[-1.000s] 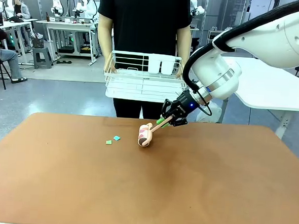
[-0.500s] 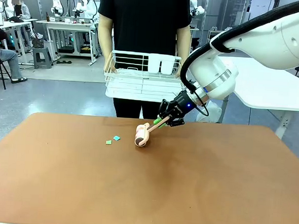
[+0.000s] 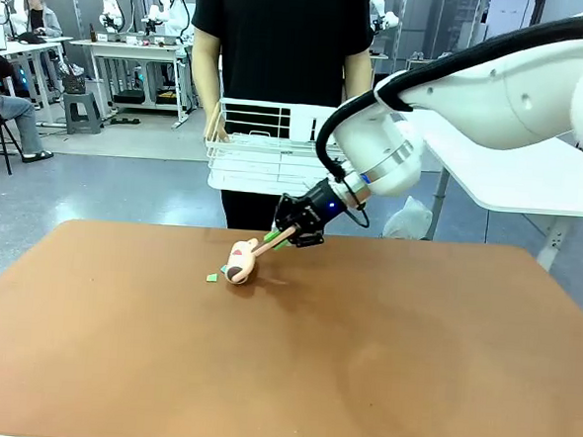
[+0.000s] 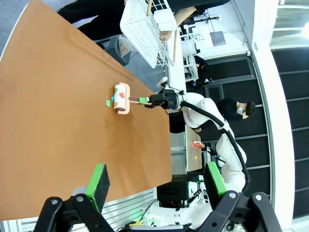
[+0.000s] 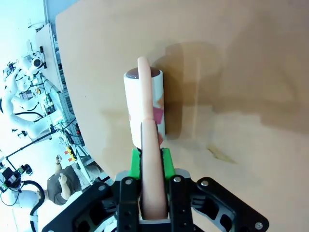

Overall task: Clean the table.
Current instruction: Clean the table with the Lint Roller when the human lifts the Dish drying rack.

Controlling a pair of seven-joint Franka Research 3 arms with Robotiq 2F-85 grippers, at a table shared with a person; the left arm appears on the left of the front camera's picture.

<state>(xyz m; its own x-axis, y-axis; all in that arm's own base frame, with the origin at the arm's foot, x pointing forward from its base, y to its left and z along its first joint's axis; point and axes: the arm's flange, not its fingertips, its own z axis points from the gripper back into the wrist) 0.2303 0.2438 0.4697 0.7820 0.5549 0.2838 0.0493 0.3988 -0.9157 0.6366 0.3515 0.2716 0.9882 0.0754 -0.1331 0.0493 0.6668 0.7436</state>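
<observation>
The right end effector [image 3: 285,234] is clamped on the slim pink handle of a lint roller [image 3: 239,266]. The roller's sticky drum rests on the terracotta tabletop [image 3: 382,363] toward its far edge, just beside a green paper scrap [image 3: 212,277]. The roller looks light and rigid. Its handle seems the right hold, since the drum is tacky. The left end effector [image 4: 154,181] hangs open, well apart from the roller.

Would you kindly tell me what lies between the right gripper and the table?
A pink lint roller: the right gripper holds its handle, its roll meets the table, clear in the front view.
</observation>
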